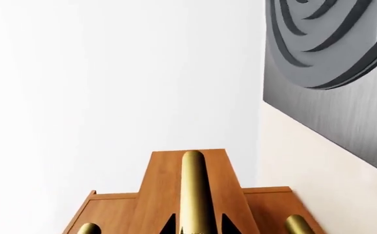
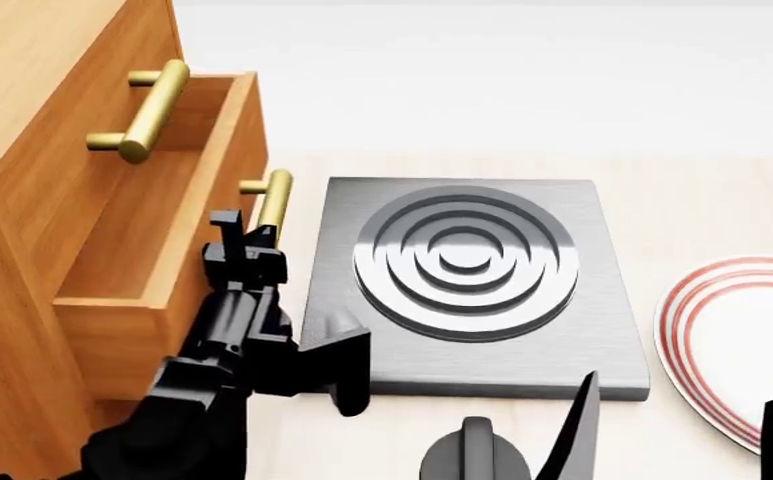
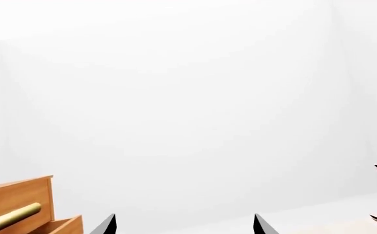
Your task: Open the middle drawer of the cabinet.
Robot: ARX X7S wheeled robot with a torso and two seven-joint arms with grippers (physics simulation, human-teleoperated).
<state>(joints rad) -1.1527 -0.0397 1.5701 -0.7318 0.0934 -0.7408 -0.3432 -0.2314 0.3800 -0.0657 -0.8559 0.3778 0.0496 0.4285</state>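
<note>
Left gripper [image 2: 255,240] is clamped on the brass handle [image 2: 273,200] of the middle drawer [image 2: 159,270], with a dark finger showing on either side of the bar in the left wrist view, where the bar [image 1: 193,190] runs straight out from between them. The drawer already stands partly out of the cabinet [image 2: 13,130]: in the head view its open box juts toward the robot's right, below the top drawer's handle [image 2: 139,110], and in the wrist view its front panel sits proud of the two neighbouring fronts. The cabinet is at the robot's left, facing across toward the right, so the handle's long axis runs roughly away from the robot, and the gripper meets it near its closer end. By my reading, the drawer slides square to that bar, sideways toward the grey hotplate [image 2: 473,280], which lies just beside the drawer front. Any further pull should go straight along that line, since an off-centre grip could rack the drawer. Beyond the hotplate, a red-ringed plate [image 2: 706,320] lies at the right edge. The right gripper [image 2: 680,440] hangs low with fingers spread apart and empty, well clear of the handle, so the left arm is the nearer one and the only one engaged.
</note>
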